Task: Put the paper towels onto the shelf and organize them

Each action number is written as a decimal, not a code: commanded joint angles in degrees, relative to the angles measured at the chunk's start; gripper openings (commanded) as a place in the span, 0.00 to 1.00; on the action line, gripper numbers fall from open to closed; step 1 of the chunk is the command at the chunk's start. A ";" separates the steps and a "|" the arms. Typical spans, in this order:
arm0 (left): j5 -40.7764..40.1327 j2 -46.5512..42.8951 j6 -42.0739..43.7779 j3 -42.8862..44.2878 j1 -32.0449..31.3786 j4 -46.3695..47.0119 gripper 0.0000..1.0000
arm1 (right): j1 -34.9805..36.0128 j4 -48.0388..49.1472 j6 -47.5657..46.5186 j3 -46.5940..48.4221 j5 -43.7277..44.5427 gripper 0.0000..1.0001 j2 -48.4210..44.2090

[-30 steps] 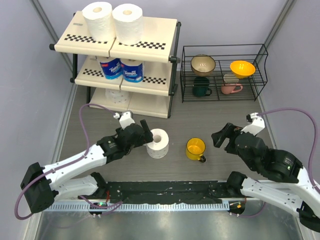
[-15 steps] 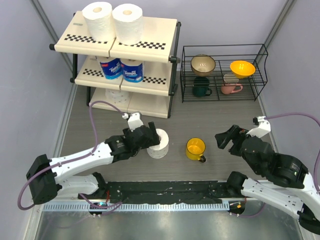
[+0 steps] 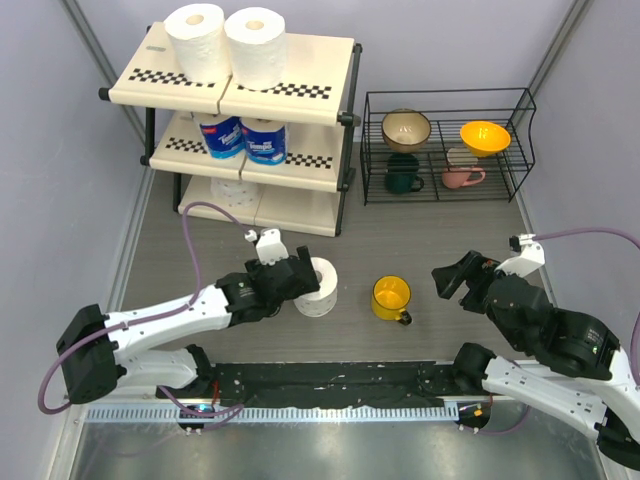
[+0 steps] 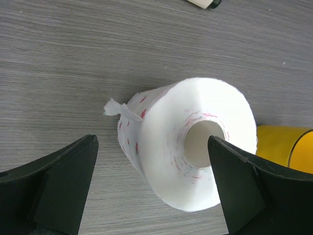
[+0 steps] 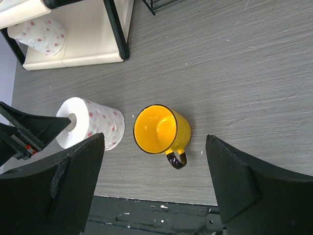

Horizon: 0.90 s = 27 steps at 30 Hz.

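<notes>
One roll (image 4: 188, 142) is flanked by the left gripper's (image 4: 154, 188) spread jaws.
The right gripper (image 5: 154, 183) (near the mug (image 5: 161, 129)) is spread too.

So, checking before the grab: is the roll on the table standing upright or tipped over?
Upright: the paper towel roll stands on end, hollow core facing up.

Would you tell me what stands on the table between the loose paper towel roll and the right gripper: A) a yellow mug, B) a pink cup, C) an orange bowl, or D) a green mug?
A: the yellow mug stands upright on the table beside the paper towel roll.
</notes>
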 commanded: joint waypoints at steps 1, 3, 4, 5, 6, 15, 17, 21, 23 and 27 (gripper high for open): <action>-4.13 -1.21 -1.90 1.02 -0.26 -0.09 1.00 | 0.21 0.55 0.74 0.57 1.42 0.90 0.83; -4.74 -1.13 -2.34 0.84 -0.17 0.00 1.00 | 0.21 0.73 0.66 0.48 1.51 0.90 0.91; -4.92 -1.04 -2.52 0.49 -0.17 0.26 1.00 | 0.21 0.73 0.57 0.48 1.51 0.90 1.26; -5.09 -0.95 -2.61 0.32 -0.17 0.87 1.00 | 0.21 0.73 0.57 0.48 1.34 0.90 1.35; -5.10 -0.95 -2.96 0.14 -0.17 1.05 1.00 | 0.21 0.82 0.48 0.48 1.33 0.90 1.44; -5.71 1.42 -3.84 -0.30 -0.17 2.73 1.00 | 0.30 0.73 0.04 1.01 1.25 0.90 1.97; -5.71 1.77 -3.49 -0.21 -0.17 2.81 1.00 | 0.21 0.73 0.04 0.92 1.33 0.90 2.14; -5.54 2.83 -3.22 0.49 -0.17 1.94 1.00 | 0.21 0.73 0.04 0.57 1.33 0.90 1.97; -5.19 3.44 -3.22 0.58 -0.17 1.23 0.97 | 0.21 0.73 -0.05 0.57 1.42 0.90 1.97; -5.10 4.41 -4.80 -0.30 -0.17 0.97 0.84 | 0.21 0.73 -0.49 1.10 1.34 0.90 2.06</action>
